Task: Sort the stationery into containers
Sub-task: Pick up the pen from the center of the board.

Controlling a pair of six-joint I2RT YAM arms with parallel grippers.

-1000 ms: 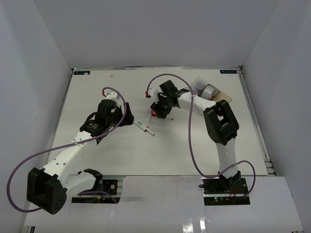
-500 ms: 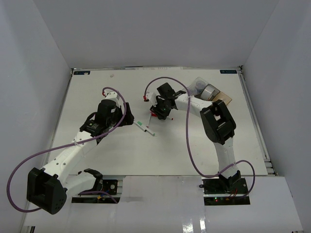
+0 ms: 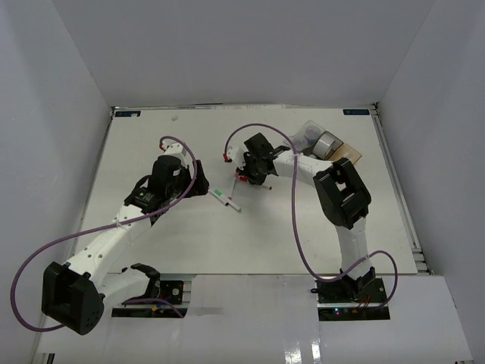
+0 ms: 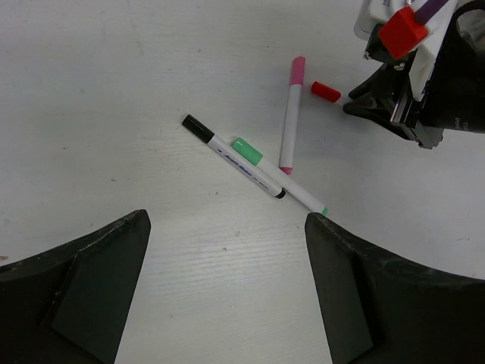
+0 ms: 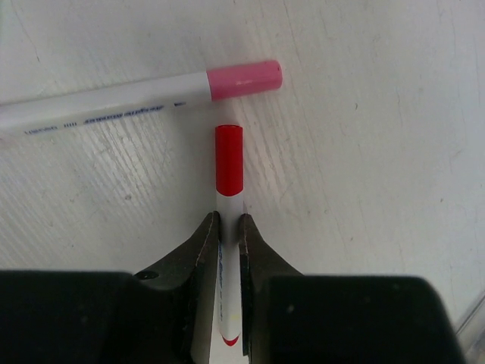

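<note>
Right gripper (image 5: 229, 227): we find it clenched on a thin white marker with a red cap (image 5: 229, 168); the fingers pinch the barrel and the cap points ahead.
Held marker, place: over the middle-far part of the white table (image 3: 227, 243). Its cap is just beside a pink-capped white marker (image 5: 144, 92), not touching. We cannot tell if it is lifted.
Left gripper (image 4: 227, 262): released, fingers wide apart, nothing between them.
Loose markers: a green-capped white marker (image 4: 247, 151) and a black-capped white marker (image 4: 198, 127) lie alongside each other.
Containers: joined translucent plastic bins (image 3: 347, 152) sit far right, well apart from the held marker.
</note>
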